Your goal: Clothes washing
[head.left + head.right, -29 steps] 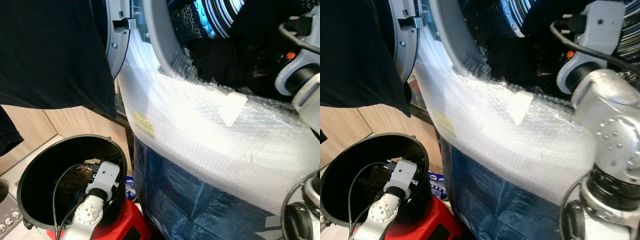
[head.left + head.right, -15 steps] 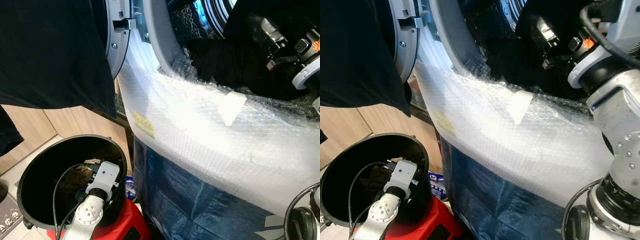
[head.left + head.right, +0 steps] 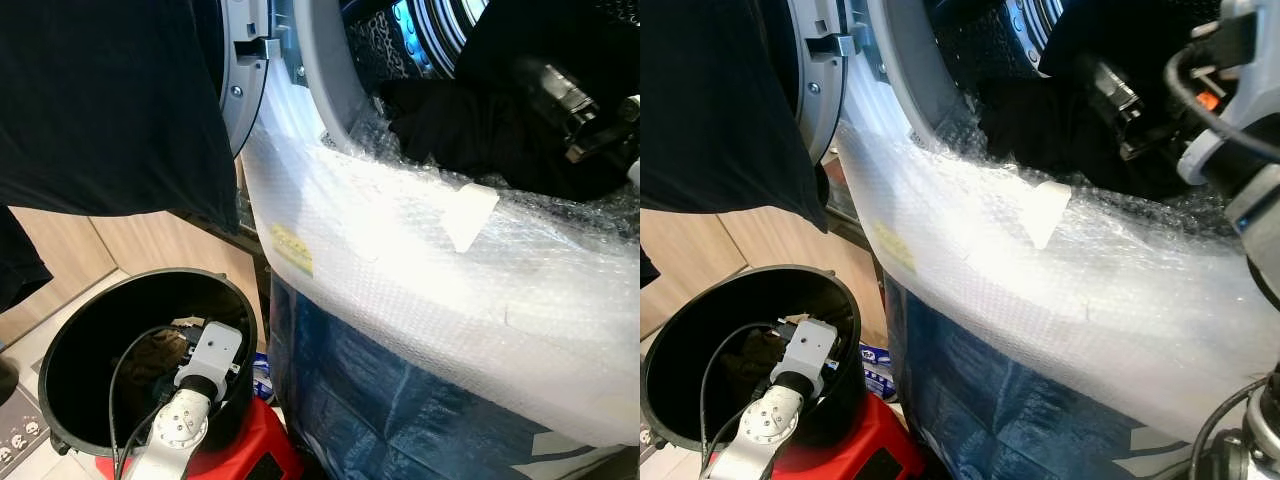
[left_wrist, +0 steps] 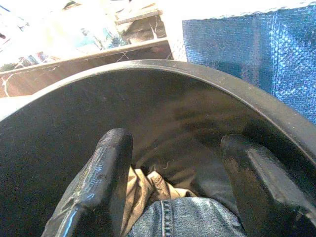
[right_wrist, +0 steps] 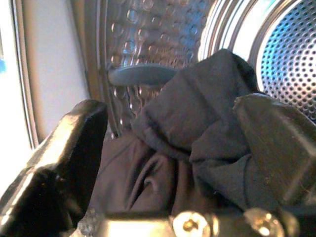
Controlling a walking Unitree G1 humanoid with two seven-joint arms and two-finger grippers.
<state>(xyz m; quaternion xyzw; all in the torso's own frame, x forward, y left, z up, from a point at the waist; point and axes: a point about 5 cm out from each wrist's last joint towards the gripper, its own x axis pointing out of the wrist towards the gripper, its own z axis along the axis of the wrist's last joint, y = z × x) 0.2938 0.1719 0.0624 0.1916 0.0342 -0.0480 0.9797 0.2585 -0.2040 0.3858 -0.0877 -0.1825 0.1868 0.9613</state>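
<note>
My right gripper (image 5: 173, 128) is at the mouth of the washing machine drum (image 5: 148, 29), open, its fingers (image 3: 555, 85) wide apart. A dark garment (image 5: 197, 113) lies heaped in the drum just beyond and between them, not clamped. The same garment (image 3: 460, 125) hangs over the drum's lower lip. My left gripper (image 4: 177, 163) is open inside the black laundry basket (image 3: 150, 280), low on the left. Under it lie blue jeans (image 4: 182, 219) and a beige cloth (image 4: 145, 190).
Bubble wrap (image 3: 400, 250) covers the washer's front below the opening, with blue sheeting (image 3: 380, 400) under it. The open washer door (image 3: 240, 80) stands at the upper left, behind a hanging dark shirt (image 3: 100, 100). The basket rests on a red stand (image 3: 250, 450).
My right arm has moved a little up and to the side, with its black fingers at the drum mouth. The left arm stays in the basket. The view has shifted slightly.
</note>
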